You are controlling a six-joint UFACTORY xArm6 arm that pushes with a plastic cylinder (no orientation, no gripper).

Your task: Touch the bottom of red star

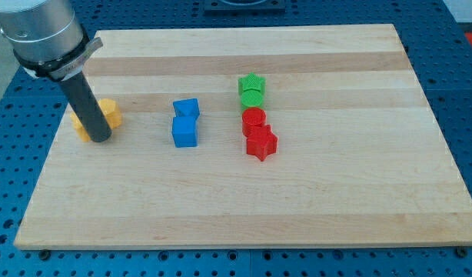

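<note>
Sitting w/ tip [100, 139] by yellow blocks [105, 115].

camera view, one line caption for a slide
My tip rests beside the yellow blocks, far left of the red star.

Counting them off on the counter [297, 208]: reds first, and there are two, a red star [260, 143] with a red cylinder [254, 118] touching it on the side toward the view's top. Greens, two as well, a green star [252, 82] and a green cylinder [252, 96] pressed together. Blues, two again: one blue block [187, 108] and a blue cube [184, 131] just under it in the view. Yellows, two partly hidden behind the rod: a yellow block [109, 112] and another yellow block [81, 128], shapes unclear. That makes eight blocks, four colours, two apiece. One rod, one tip [100, 139].
</note>
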